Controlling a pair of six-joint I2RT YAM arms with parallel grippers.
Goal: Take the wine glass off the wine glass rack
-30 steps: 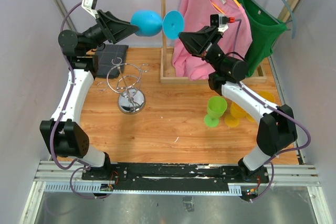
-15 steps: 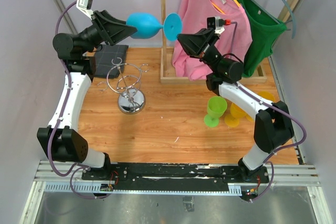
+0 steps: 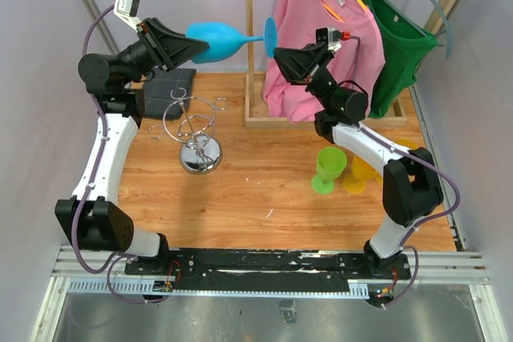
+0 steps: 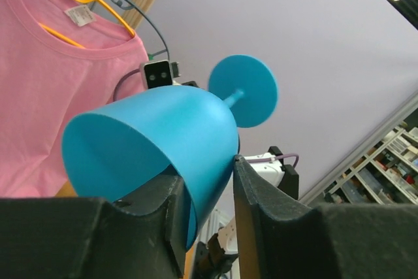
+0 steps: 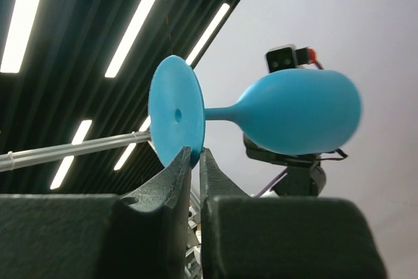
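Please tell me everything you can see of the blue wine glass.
The glass is opaque blue, plastic-looking, with bowl, thin stem and round foot. It lies sideways in the air, clear of the rack. The left fingers are closing on its bowl wall at the rim; the right fingers pinch the foot's edge.
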